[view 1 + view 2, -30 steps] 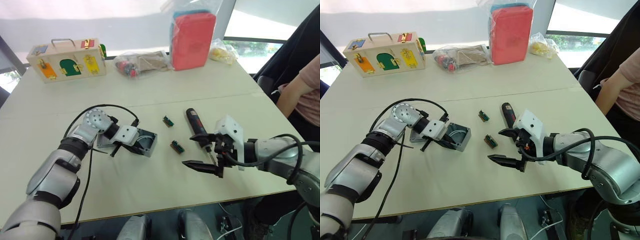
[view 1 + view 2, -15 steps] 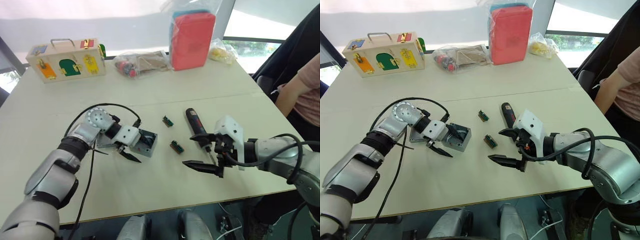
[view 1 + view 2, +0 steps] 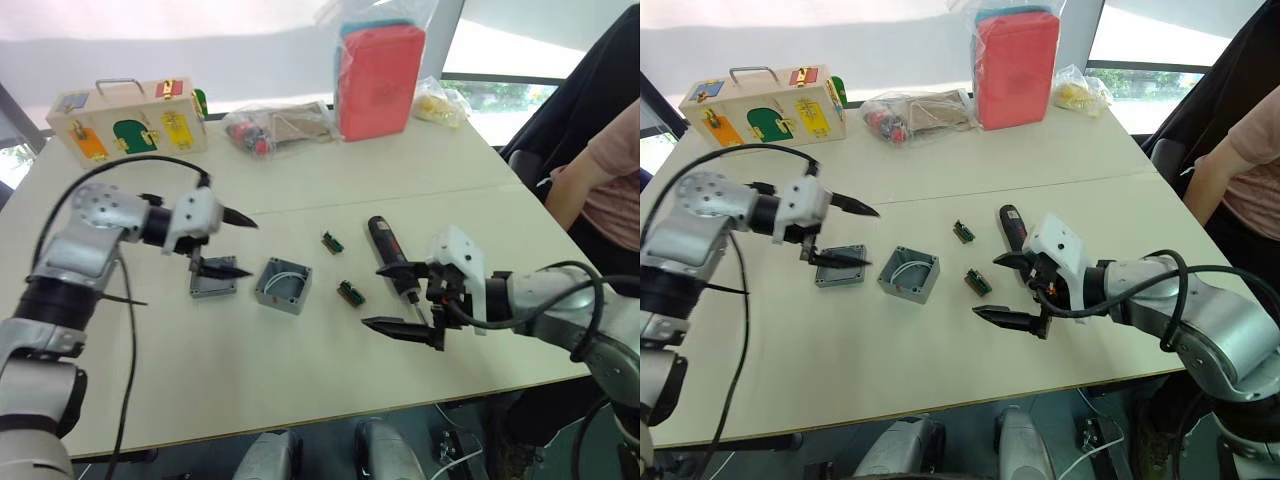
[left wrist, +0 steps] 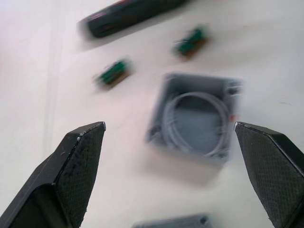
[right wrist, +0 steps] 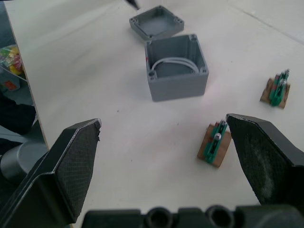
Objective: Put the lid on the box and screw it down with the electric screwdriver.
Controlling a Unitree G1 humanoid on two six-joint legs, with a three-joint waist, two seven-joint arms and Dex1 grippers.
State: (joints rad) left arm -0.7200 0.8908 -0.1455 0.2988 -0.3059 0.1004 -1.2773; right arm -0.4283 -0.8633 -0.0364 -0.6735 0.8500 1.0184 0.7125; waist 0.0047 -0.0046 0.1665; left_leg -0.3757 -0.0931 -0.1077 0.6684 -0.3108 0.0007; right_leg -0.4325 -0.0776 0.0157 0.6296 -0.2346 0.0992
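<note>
The box, a deep grey enclosure with white wires coiled inside, stands open-topped on the table. Just to its left the lid lies flat. My left gripper hangs open and empty above the lid's right edge, fingers pointing toward the box. The electric screwdriver, black and pen-shaped, lies to the right of the box. At its near end my right gripper is open and empty, one finger beside the bit and the other nearer the table's front edge.
Two small green-and-brown parts lie between box and screwdriver. Along the far edge stand a wooden box with coloured doors, clear bags and a bagged red-pink case. A person's arm is at the right.
My left gripper, shut at the box a second ago, has opened, lifted and drawn back to the left over the lid. The box stays on the table. The right arm has barely moved.
</note>
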